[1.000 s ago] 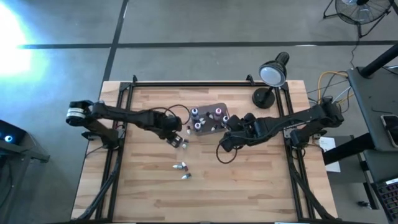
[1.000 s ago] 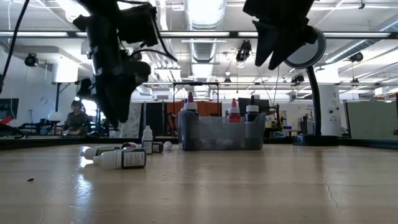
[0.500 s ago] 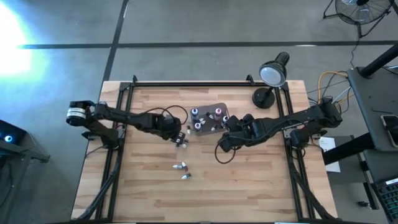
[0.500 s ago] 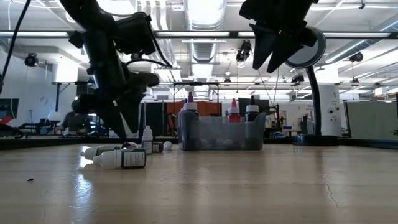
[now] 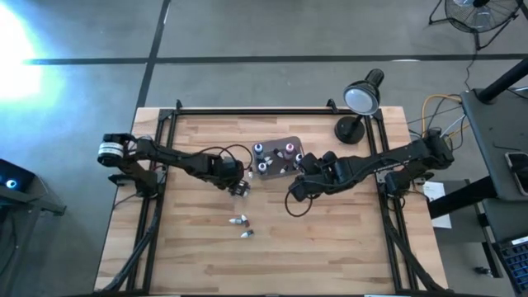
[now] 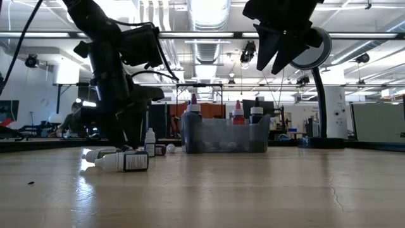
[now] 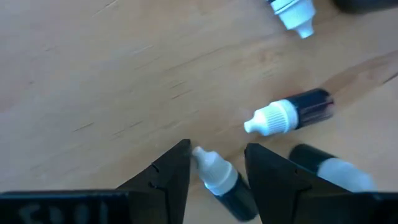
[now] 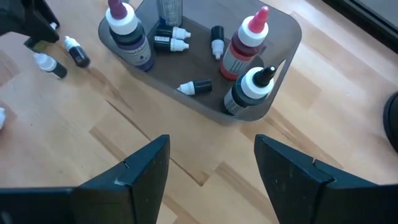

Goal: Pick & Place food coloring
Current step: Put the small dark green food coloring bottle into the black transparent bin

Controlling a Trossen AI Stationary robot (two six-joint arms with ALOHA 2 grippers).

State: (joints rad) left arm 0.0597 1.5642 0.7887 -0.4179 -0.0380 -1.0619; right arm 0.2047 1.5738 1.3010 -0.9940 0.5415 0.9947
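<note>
Your left claw [image 7: 216, 163] has come down over the last second from above the loose bottles to the tabletop [image 5: 330, 239]. Its fingers stand apart, straddling a small white-capped dropper bottle [image 7: 221, 182] lying on its side; nothing is clamped yet, so the pick looks about to begin. Your right claw [image 8: 211, 158] hangs apart and empty near the grey tub [image 8: 283, 34].

Count: four large upright bottles and about four small ones in the tub. On the wood, a cluster of three or four by the left claw, plus three nearer the front edge [image 5: 241, 227].
</note>
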